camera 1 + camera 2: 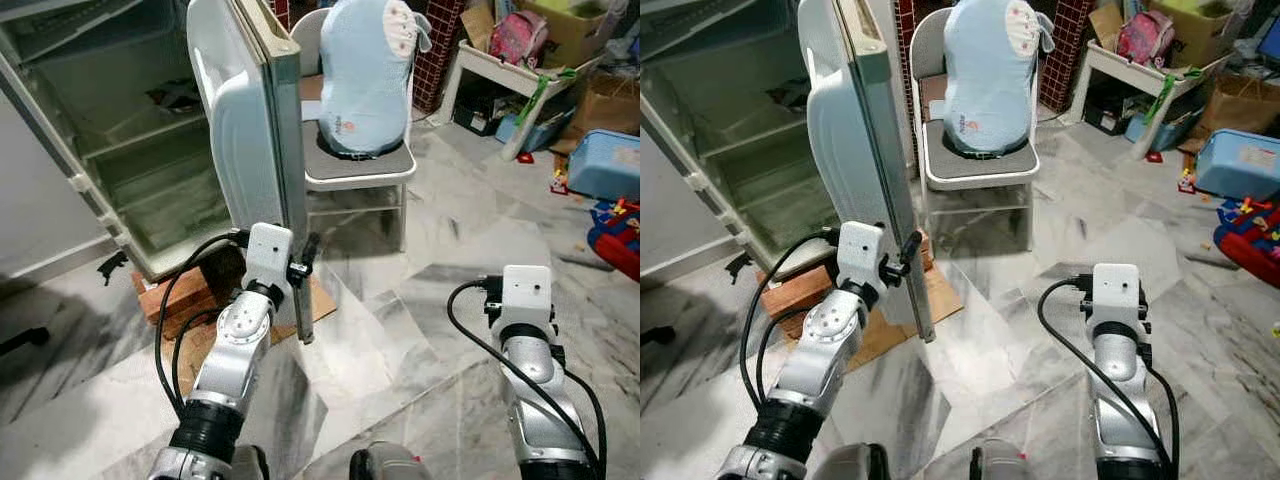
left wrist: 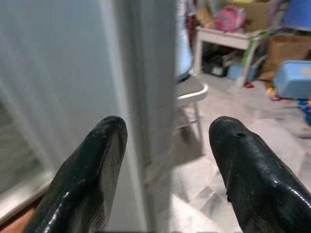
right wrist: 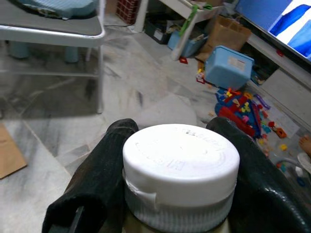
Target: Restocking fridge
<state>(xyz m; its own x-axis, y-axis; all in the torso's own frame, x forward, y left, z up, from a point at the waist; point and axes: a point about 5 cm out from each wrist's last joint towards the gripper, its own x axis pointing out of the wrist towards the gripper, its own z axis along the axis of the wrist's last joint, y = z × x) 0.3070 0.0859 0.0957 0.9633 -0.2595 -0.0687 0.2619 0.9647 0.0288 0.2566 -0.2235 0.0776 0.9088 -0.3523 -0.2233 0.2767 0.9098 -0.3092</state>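
Marble floor, cluttered room. Fridge [image 1: 120,150] open at far left. Left gripper [image 2: 165,160] spread astride door [image 1: 245,130] edge. Right gripper [image 3: 180,165] clamps white-capped jar [image 3: 181,170], near right. Step: door-holding; next, carry jar to shelf.

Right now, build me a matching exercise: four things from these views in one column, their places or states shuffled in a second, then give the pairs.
Things:
1. fridge door
2. white-capped bottle
3. pale blue cushion
4. blue bin

Places or states:
A. standing on the chair seat
B. on the floor, far on the robot's right
C. swung open, its edge between the left gripper fingers
D. held in the right gripper

Pairs: 1-C, 2-D, 3-A, 4-B
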